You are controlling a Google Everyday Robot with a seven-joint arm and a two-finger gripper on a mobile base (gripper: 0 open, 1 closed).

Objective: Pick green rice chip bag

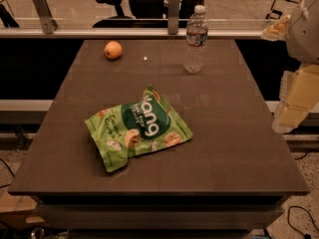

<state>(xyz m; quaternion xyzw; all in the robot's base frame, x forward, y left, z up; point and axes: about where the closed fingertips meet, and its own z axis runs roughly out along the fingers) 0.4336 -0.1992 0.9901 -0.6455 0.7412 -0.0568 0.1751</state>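
The green rice chip bag [138, 127] lies flat on the dark brown table [224, 133], a little left of the middle, with its dark-green round centre and white lettering facing up. My gripper [290, 112] hangs at the right edge of the view, beyond the table's right side and level with the bag, well apart from it. Nothing shows in it.
An orange fruit [113, 50] sits at the table's far left. A clear water bottle [196, 40] stands upright at the far middle-right. A rail [149, 33] and office chairs lie behind the table.
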